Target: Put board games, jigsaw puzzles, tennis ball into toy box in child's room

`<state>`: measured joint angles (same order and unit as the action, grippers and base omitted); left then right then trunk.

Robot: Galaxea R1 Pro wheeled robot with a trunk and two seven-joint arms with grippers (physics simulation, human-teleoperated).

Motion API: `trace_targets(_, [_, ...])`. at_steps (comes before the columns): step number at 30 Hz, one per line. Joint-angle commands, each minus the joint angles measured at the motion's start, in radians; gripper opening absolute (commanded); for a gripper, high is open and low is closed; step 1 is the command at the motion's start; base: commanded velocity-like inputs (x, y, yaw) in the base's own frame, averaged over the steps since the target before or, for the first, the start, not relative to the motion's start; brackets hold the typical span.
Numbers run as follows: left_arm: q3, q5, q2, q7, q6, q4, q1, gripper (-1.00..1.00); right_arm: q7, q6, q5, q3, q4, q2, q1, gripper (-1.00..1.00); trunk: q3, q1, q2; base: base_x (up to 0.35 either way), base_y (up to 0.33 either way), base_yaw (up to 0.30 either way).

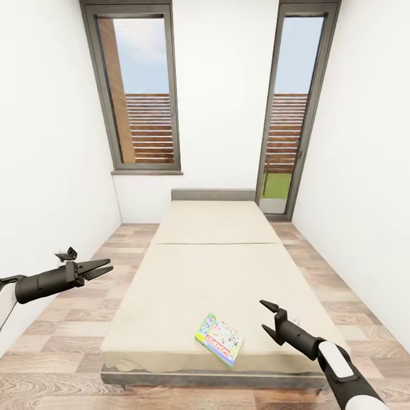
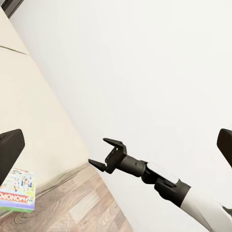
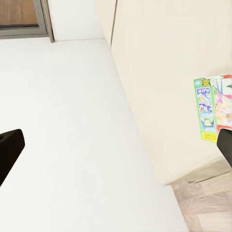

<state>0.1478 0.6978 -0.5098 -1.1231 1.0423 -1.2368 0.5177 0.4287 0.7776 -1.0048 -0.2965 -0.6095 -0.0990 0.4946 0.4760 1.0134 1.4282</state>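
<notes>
Left hand [image 1: 101,267] hangs open and empty over the floor beside the bed [image 1: 188,273]. One game [image 1: 220,339] lies flat near the bed's foot edge, around its middle. Looks light, stiff and kinda slick, sunk slightly into the soft mattress, so I'd pinch a long edge. Right hand [image 1: 266,316], open too, hovers just beside it.

Both arms are matte black tubes past white shells with a grey inset. The left gripper [image 1: 98,267] and right gripper [image 1: 266,316] carry slim black hooked jaws.
</notes>
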Motion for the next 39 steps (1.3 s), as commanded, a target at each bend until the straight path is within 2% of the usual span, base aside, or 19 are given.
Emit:
trace_targets(1, [0.0,0.0,0.0,-0.003,0.005,-0.001,0.001,1.0,0.002,0.008,0.001,-0.004,0.0,0.001,0.001,1.0,0.004,0.004,0.008,0.0,0.0,0.0])
trace_targets(4, [-0.013,0.0,0.0,-0.004,0.005,-0.026,0.001,1.0,0.002,0.01,0.002,-0.003,0.0,0.002,0.001,1.0,0.014,0.015,0.029,0.0,0.0,0.0])
trace_targets(6, [-0.035,0.0,0.0,-0.005,0.005,-0.051,0.0,1.0,0.002,0.011,0.003,-0.002,0.0,0.002,0.001,1.0,0.02,0.023,0.043,0.0,0.0,0.0])
trace_targets(9, [-0.117,0.001,-0.001,-0.006,0.005,-0.121,0.0,1.0,0.002,0.013,0.003,0.0,0.0,0.002,0.002,1.0,0.029,0.035,0.064,0.0,0.0,0.0])
trace_targets(14, [-0.181,0.001,0.001,-0.006,0.005,-0.167,-0.001,1.0,0.002,0.016,0.004,0.003,-0.001,0.002,0.003,1.0,0.045,0.054,0.099,0.0,0.0,0.0])
trace_targets(18, [-0.199,0.002,0.003,-0.006,0.005,-0.179,-0.001,1.0,0.002,0.018,0.005,0.004,-0.001,-0.001,0.004,1.0,0.058,0.069,0.127,0.0,0.0,0.0])
trace_targets(31, [-0.207,0.024,0.006,-0.007,0.005,-0.185,-0.001,1.0,-0.017,0.052,0.007,0.007,-0.002,-0.013,0.007,1.0,0.098,0.119,0.218,0.0,0.0,0.0])
trace_targets(33, [-0.208,0.029,0.013,-0.007,0.005,-0.186,-0.001,1.0,-0.018,0.054,0.007,0.007,-0.002,-0.013,0.008,1.0,0.105,0.127,0.232,0.0,0.0,0.0])
trace_targets(36, [-0.217,0.053,0.047,-0.007,0.005,-0.188,-0.001,1.0,-0.021,0.054,0.009,0.007,-0.002,-0.012,0.008,1.0,0.114,0.138,0.253,0.0,0.0,0.0])
trace_targets(39, [-0.235,0.064,0.07,-0.007,0.005,-0.188,-0.001,1.0,-0.022,0.053,0.011,0.007,-0.002,-0.012,0.008,1.0,0.123,0.15,0.274,0.0,0.0,0.0])
